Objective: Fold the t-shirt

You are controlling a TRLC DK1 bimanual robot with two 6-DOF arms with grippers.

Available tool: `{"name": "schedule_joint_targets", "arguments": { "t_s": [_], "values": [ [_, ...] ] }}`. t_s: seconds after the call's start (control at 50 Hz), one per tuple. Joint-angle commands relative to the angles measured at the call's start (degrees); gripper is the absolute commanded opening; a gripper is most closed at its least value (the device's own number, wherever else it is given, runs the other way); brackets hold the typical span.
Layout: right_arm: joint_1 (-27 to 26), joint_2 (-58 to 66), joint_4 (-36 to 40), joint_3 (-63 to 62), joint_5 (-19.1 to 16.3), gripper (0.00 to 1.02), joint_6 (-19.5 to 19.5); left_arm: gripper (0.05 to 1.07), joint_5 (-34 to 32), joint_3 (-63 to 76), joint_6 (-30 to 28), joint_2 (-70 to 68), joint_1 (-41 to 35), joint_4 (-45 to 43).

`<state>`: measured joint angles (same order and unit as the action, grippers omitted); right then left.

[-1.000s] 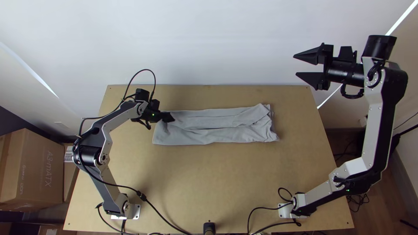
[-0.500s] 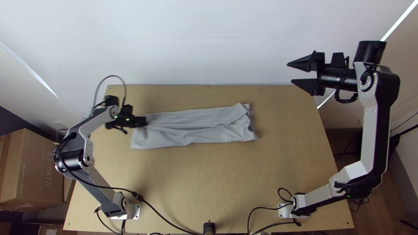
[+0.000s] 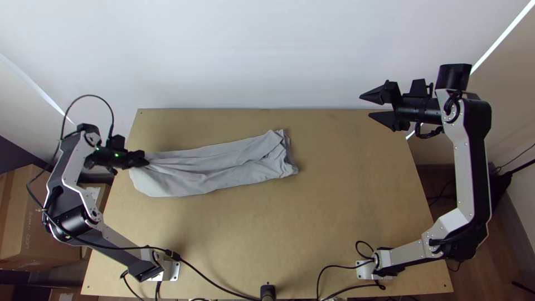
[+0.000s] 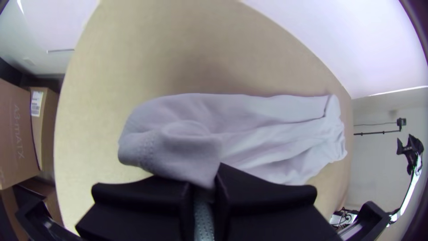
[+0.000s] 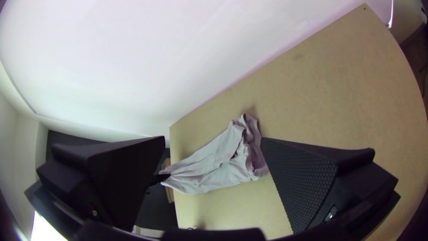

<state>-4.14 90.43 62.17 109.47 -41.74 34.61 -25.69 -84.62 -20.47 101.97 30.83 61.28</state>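
**Light wooden table with a grey tee on the left side**

So it's a plain tan wooden table, flat top, little dark dots near its corners. There's a grey t-shirt on it, folded into a long narrow strip and lying mostly left of the middle, kinda slanted. The strip has creases running lengthwise, and the end nearer the middle is pretty rumpled. Down by the near edge you've got the left arm's base plate and the right arm's base plate, well apart. A black cable runs by the left one, and another black cable curves beside the right one.
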Motion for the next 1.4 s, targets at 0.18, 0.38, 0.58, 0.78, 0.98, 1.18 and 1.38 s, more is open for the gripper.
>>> {"name": "schedule_joint_targets", "arguments": {
  "t_s": [0.18, 0.38, 0.58, 0.78, 0.98, 1.18, 1.38],
  "values": [
    [-0.08, -2.45, -0.56, -3.12, 1.04, 0.98, -1.74, 0.08, -0.23, -9.07, 3.86, -8.19, -10.35, 5.78],
    [-1.57, -3.42, -0.56, -4.53, 1.13, 0.98, -2.71, 0.08, 0.03, -15.14, 9.66, -7.67, -20.55, 6.66],
    [-3.5, -4.48, -0.56, -6.11, 1.13, 0.98, -2.97, 0.08, 1.52, -23.49, 14.76, -2.31, -29.77, 6.4],
    [-5.79, -5.71, -0.56, -8.04, 1.13, 0.98, -3.76, 0.08, 6.53, -28.85, 18.8, 4.37, -39.62, 5.17],
    [-7.55, -6.94, -0.56, -9.8, 1.13, 0.98, -4.11, 0.08, 11.28, -34.3, 20.64, 11.41, -48.58, 5.08],
    [-9.39, -8.08, -0.56, -11.65, 1.13, 0.98, -4.11, 0.08, 13.65, -42.29, 24.86, 20.28, -54.74, 6.14],
    [-10.8, -9.84, -0.82, -14.46, 1.48, 0.98, -4.11, 0.08, 15.5, -45.2, 25.92, 24.94, -62.12, 3.41]
  ]
}}
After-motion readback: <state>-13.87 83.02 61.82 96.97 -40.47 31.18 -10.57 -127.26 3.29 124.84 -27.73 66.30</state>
